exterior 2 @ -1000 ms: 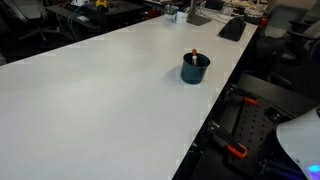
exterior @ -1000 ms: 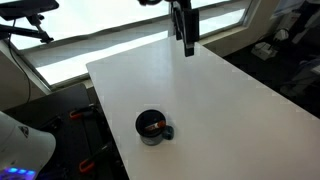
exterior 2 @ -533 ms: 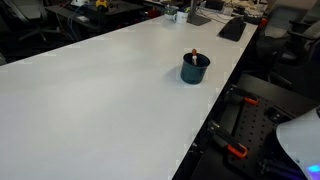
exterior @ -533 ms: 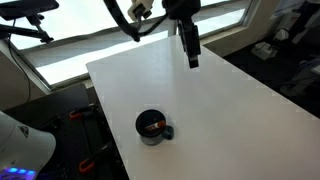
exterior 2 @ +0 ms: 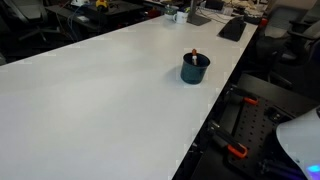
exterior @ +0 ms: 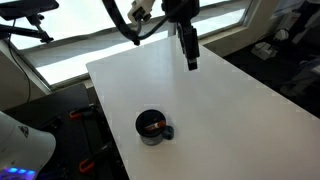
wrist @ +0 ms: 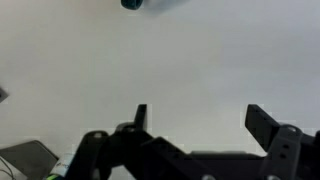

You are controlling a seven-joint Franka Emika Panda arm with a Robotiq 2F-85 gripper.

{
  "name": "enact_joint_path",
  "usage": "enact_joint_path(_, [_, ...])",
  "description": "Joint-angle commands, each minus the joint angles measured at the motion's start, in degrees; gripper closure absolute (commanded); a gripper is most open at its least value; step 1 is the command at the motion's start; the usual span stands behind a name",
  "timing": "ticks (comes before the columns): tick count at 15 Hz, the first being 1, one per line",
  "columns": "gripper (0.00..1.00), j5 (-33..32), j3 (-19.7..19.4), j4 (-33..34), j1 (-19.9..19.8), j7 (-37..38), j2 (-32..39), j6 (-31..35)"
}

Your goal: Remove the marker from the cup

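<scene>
The cup (exterior: pixel 151 127) is a small dark mug with a side handle, standing near the edge of the white table (exterior: pixel 210 100). It also shows in an exterior view (exterior 2: pixel 195 68) and at the top edge of the wrist view (wrist: pixel 133 4). The marker (exterior: pixel 152 126) lies inside it, white with a reddish-orange part; its tip (exterior 2: pixel 194 54) sticks up above the rim. My gripper (exterior: pixel 191 60) hangs above the far part of the table, well away from the cup. In the wrist view its fingers (wrist: pixel 198 118) are spread apart and empty.
Windows run behind the table (exterior: pixel 90 45). Black office chairs and equipment stand around the table sides (exterior 2: pixel 270 110). A keyboard and small items lie at one table end (exterior 2: pixel 232 28). A dark object sits at the wrist view's lower left (wrist: pixel 25 157).
The gripper dropped lower over the far part of the table and its arm came into view between one second ago and half a second ago. It has moved only a little since. The cup has not moved.
</scene>
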Motion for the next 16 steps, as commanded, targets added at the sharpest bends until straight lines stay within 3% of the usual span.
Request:
enact_joint_path(1, [0.00,-3.04,0.02,-2.29,-0.16,1.71,1.73,2.76])
enact_joint_path(7, [0.00,-7.03,-1.03,-7.72,-0.11,2.94,2.32,6.32])
enact_joint_path(16, [0.00,-15.34,-4.41,-18.78,-3.05,7.37,2.19,14.65])
